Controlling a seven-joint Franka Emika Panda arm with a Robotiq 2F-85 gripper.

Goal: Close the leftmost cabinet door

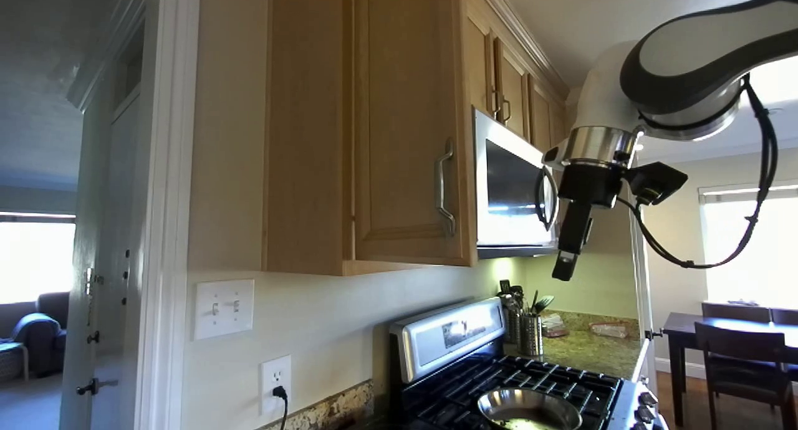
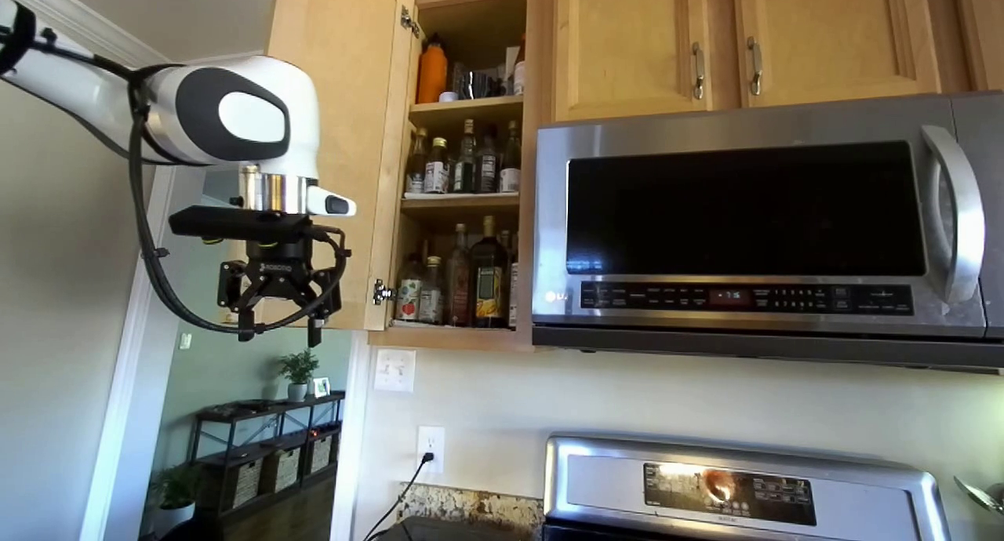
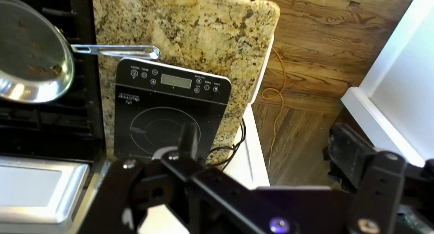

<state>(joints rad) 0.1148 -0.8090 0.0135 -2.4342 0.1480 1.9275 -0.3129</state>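
In an exterior view, here's the door [image 1: 405,112], tall tan wood with a framed, recessed panel and a slim silver handle [image 1: 440,184], the black gripper [image 1: 564,267] hanging at that handle's four o'clock. In an exterior view, there it is swung wide open, at ten o'clock from the glass bottles [image 2: 466,165], with the gripper's fingers [image 2: 314,331] spread apart at the door's seven o'clock. In the wrist view, a smooth black hob [image 3: 169,101] sits on speckled stone [image 3: 203,27], a round metal pan [image 3: 23,54] at the hob's ten o'clock.
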